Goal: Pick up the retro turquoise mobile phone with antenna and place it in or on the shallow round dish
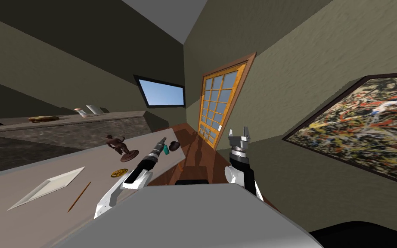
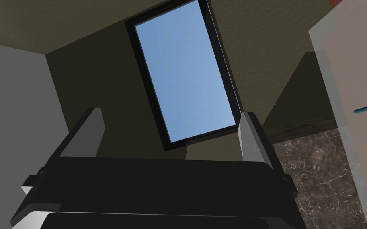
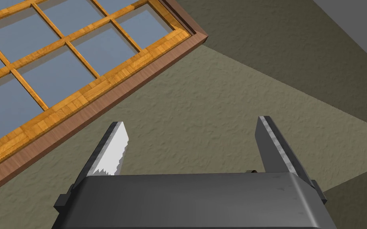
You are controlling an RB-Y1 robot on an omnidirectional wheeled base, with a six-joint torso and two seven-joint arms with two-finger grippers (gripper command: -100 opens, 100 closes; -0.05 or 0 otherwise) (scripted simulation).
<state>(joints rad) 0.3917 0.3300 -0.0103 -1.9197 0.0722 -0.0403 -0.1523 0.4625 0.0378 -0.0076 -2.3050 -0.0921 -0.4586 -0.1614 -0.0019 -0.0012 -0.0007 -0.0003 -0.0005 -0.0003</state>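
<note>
Head view: small, plain turquoise phone (image 1: 166,150).

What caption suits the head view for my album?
Open left claw beside the turquoise phone on the table, dark dish alongside, right claw raised open.

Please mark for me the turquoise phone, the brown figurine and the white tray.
phone (image 1: 166,150), head view, its turquoise body
figurine (image 1: 115,143), head view, its torso
tray (image 1: 49,187), head view, its bare middle
</note>
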